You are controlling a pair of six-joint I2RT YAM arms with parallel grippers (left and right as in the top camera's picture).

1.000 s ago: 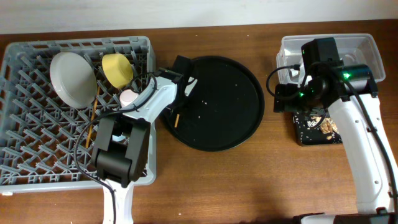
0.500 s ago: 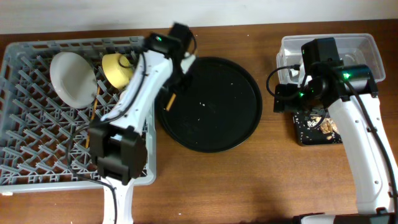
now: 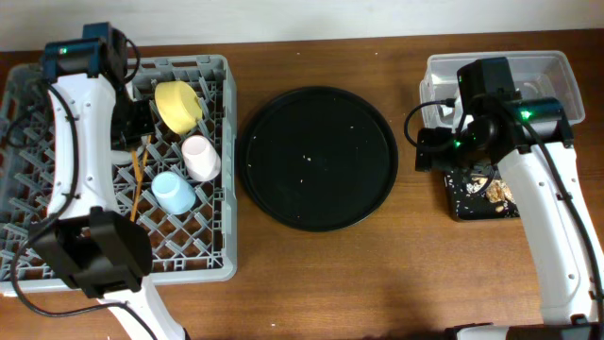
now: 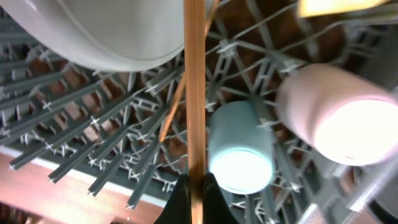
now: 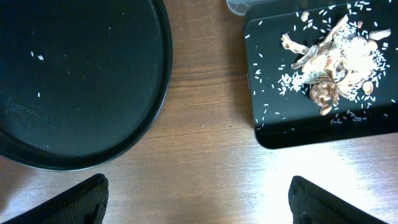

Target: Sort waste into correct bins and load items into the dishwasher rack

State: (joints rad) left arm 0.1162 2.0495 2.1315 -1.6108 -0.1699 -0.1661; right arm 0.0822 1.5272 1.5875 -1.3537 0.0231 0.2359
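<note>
1. The left end effector (image 4: 194, 194) has its jaws pressed tight on the near end of a thin brown wooden chopstick (image 4: 194, 87). In the wrist view the stick runs straight up the frame.
2. Under it sits the large grey plastic lattice dishwasher rack (image 4: 93, 155). The pale grey round plate (image 4: 106, 31) is at upper left, the small light blue cup (image 4: 239, 146) is just right of the stick, and the small pink cup (image 4: 339, 121) is further right.
3. The step looks like laying this stick down. It is best lowered lengthwise next to the second brown chopstick (image 4: 173, 109) slanting at its left. It should stay off the plate rim and the blue cup, and be let go only once it rests, or it may slip through the lattice.
4. The held stick reaches away from the end effector, between plate and blue cup. I cannot tell whether its far end touches the rack.
5. The right end effector (image 5: 199, 202) is spread wide and holds nothing. It hangs over the brown wooden worktop (image 5: 205, 124), between the large round black tray (image 5: 74, 74) and the shallow black rectangular tray (image 5: 267, 130) with the tan food scraps (image 5: 333, 56).
</note>
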